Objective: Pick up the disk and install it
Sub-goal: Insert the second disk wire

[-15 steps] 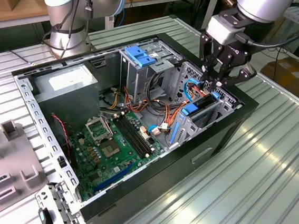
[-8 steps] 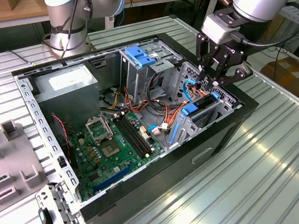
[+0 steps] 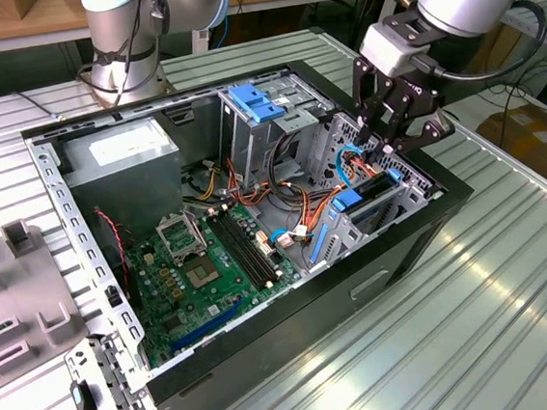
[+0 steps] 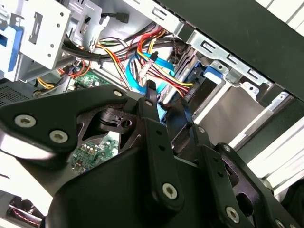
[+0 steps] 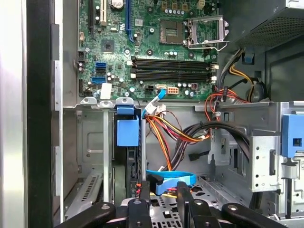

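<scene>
An open computer case lies on its side on the ribbed metal bench, its green motherboard facing up. The gripper hangs over the drive cage at the end of the case toward the exterior view's right, its black linkages reaching down to the cage's top edge.

The disk sits in that cage as a dark slab slotted on edge, with a blue carrier tab at its near end — the blue tab also shows in the first wrist view, standing upright in a narrow bay beside the grey metal wall. The disk looks already seated in its slot, though how fully I cannot tell.

In the second wrist view the two black fingers stand close together with only a narrow gap, their tips among a bundle of red, yellow and orange wires and a light blue flat cable. Whether the fingers pinch anything in that gap I cannot tell — a bit of blue shows between them, but what it belongs to is unclear.

Elsewhere in the case, a grey power supply with a white sticker sits at the far corner, and a second blue bracket tops an upper bay.
</scene>
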Controlling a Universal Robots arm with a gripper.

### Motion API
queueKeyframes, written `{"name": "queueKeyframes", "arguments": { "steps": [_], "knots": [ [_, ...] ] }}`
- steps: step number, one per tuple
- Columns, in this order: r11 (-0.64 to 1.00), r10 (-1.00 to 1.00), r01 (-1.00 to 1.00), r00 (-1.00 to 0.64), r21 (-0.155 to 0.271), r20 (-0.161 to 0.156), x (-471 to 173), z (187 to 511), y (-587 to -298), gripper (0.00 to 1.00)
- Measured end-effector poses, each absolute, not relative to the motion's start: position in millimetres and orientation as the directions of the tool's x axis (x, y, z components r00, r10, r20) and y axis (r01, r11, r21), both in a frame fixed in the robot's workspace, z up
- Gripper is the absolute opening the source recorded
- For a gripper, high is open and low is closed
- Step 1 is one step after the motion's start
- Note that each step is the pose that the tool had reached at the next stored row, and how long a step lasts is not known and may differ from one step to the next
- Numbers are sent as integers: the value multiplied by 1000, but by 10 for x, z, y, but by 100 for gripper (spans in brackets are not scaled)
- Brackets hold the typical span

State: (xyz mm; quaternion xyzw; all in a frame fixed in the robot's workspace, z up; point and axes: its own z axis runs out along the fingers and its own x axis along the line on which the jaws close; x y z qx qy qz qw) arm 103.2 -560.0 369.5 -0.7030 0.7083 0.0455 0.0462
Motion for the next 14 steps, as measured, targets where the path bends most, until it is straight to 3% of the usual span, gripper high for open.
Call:
{"name": "queueKeyframes", "arguments": {
  "steps": [14],
  "knots": [
    [8, -992, -1000, -8, -1, -129, 1015, 3676, -5633, 35]
  ]
}}
